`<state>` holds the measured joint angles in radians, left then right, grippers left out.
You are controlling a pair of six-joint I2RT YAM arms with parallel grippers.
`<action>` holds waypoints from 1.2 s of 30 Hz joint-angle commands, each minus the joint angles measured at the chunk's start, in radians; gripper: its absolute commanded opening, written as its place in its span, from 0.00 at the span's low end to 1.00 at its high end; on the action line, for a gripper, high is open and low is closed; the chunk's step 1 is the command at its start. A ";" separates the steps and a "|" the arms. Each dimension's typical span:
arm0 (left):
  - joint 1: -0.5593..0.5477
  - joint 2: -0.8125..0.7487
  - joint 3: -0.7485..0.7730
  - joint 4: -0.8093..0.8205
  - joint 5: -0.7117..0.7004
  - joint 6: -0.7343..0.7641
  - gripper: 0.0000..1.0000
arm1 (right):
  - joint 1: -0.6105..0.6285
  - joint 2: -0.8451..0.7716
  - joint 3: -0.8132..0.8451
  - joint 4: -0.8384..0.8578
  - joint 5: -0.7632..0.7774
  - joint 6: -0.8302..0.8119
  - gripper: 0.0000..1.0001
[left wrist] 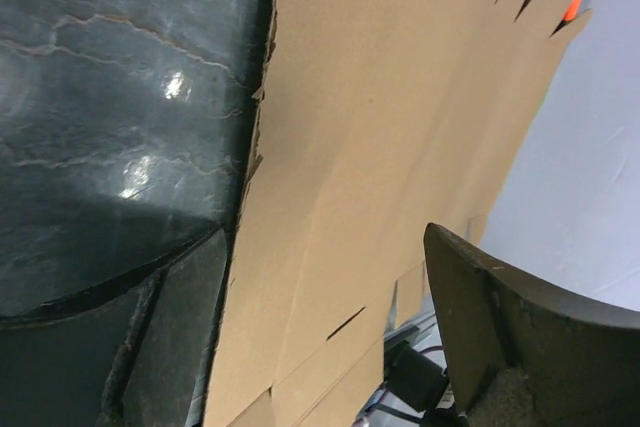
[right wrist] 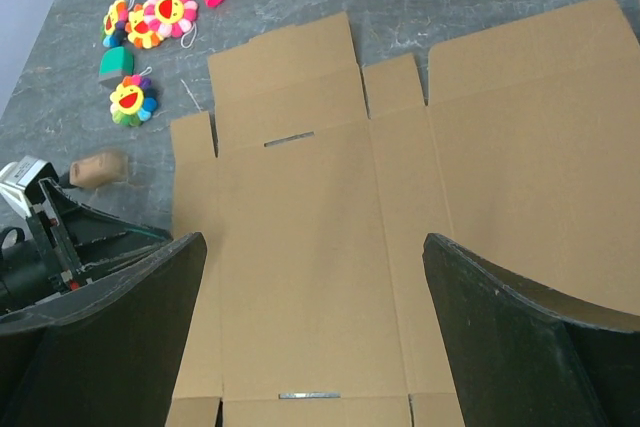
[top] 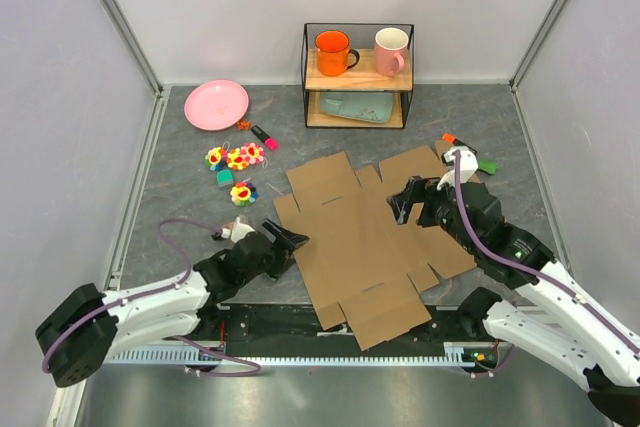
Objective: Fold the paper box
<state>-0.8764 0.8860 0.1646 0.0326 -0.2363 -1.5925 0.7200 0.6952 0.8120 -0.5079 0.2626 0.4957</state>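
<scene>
L pincer [top: 292,237] spread wide at left edge of flat paper box [top: 350,237], R pincer [top: 405,203] likewise above it; fold unstarted, nxt: lift side flap.

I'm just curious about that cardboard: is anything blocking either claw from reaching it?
Nothing visible. The paper box lies flat with nothing on it; the left gripper is open at its left edge, the right gripper open above it. The flower toys lie beside it, apart.
</scene>
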 commanded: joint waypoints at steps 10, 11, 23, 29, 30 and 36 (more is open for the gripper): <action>-0.006 0.337 -0.044 0.444 -0.024 0.094 0.54 | -0.001 0.033 -0.030 0.069 -0.031 0.026 0.98; -0.004 0.337 -0.036 0.444 -0.024 0.126 0.50 | -0.001 0.033 -0.031 0.071 -0.033 0.024 0.98; 0.007 0.338 0.081 0.435 0.025 0.388 0.05 | -0.001 0.027 -0.039 0.069 -0.034 0.026 0.98; 0.016 0.110 0.179 0.207 0.032 0.555 0.02 | -0.001 0.010 0.024 0.034 -0.034 0.015 0.98; 0.016 0.037 0.249 0.082 0.026 0.586 0.02 | -0.001 0.007 0.038 0.028 -0.033 0.012 0.98; 0.016 -0.078 0.647 -0.313 0.038 0.840 0.02 | -0.001 0.007 0.182 -0.024 0.007 -0.034 0.98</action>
<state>-0.8642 0.8471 0.5426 -0.0177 -0.1829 -0.9997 0.7200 0.7181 0.8616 -0.5167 0.2375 0.4995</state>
